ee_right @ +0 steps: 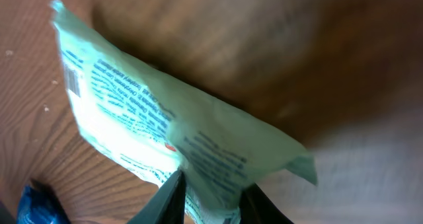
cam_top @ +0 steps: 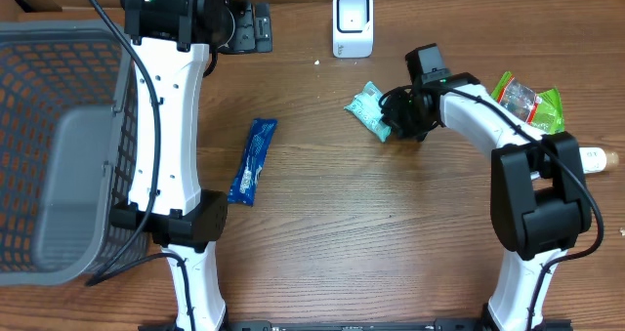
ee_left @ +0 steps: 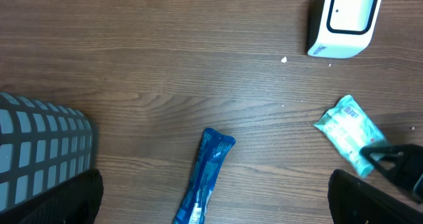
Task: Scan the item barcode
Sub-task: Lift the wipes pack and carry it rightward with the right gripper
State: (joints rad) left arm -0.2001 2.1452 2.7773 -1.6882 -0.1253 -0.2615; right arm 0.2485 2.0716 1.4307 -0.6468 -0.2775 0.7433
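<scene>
Our right gripper [ee_right: 205, 196] pinches the right edge of the pale green packet [ee_right: 158, 118], right of the table's centre. We judge it light, soft and slippery; a sealed edge seems the best hold. Farther off stands the scanner [cam_top: 353, 23], and our left gripper [cam_top: 244, 28] hangs spread wide.

Right arm bent leftward, right gripper [ee_right: 208, 191] pinching green packet [ee_right: 132, 112], left gripper [cam_top: 249, 26] jaws wide apart.
</scene>
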